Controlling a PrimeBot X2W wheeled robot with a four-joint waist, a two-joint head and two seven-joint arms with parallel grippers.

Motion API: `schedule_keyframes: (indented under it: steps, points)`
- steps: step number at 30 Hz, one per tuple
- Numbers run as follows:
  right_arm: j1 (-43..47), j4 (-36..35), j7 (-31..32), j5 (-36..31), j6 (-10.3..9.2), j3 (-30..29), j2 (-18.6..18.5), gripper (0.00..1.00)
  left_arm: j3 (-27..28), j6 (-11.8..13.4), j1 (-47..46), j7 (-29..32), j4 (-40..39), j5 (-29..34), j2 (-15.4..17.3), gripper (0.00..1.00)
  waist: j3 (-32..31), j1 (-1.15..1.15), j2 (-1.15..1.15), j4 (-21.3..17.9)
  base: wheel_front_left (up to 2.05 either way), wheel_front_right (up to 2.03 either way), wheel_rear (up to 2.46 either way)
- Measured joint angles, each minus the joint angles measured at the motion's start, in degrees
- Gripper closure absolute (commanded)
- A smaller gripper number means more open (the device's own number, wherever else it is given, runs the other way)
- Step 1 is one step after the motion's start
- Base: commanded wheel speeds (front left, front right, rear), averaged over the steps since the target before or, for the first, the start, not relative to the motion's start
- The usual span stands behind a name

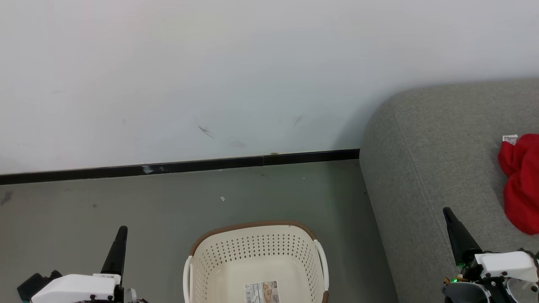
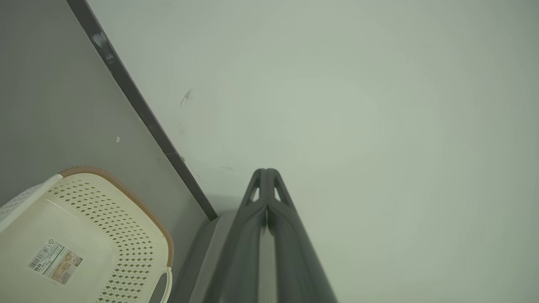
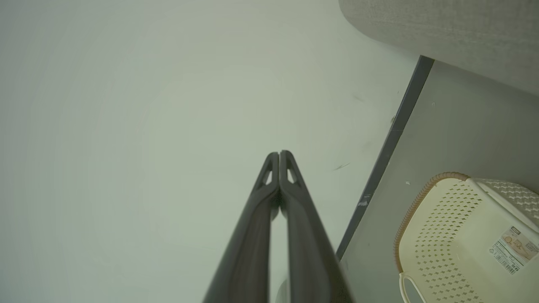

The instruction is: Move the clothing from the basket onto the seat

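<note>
The seat, a grey sofa, spreads beyond and to the right of the right pincer, whose fingers are pressed together on nothing. The basket stands on the floor between that pincer and the left pincer, which is likewise closed and empty. The basket's visible bottom is bare but for a sticker. The clothing, a red heap, lies on the seat to the right of the right pincer's tip, apart from it. Judging by this layout, the transfer looks not yet done. The next move likely calls for grasping the clothing and carrying it to the basket.
</note>
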Motion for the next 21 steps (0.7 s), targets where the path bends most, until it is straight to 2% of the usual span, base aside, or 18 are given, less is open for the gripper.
schedule_keyframes:
  steps: [9,21]
  points:
    - [-0.01,0.20,1.72,7.57,0.00,-0.96,0.10,1.00,2.19,-1.55,0.00,1.47,0.21,-7.04,-0.14,1.00,-0.37,-0.01,0.00,-0.21,0.00,0.00,0.00]
    - [-0.02,0.25,1.75,7.76,0.00,-1.04,0.10,1.00,2.27,-1.72,0.00,1.48,0.47,-7.17,-0.19,1.00,-0.37,-0.01,0.00,-0.21,0.00,0.00,0.00]
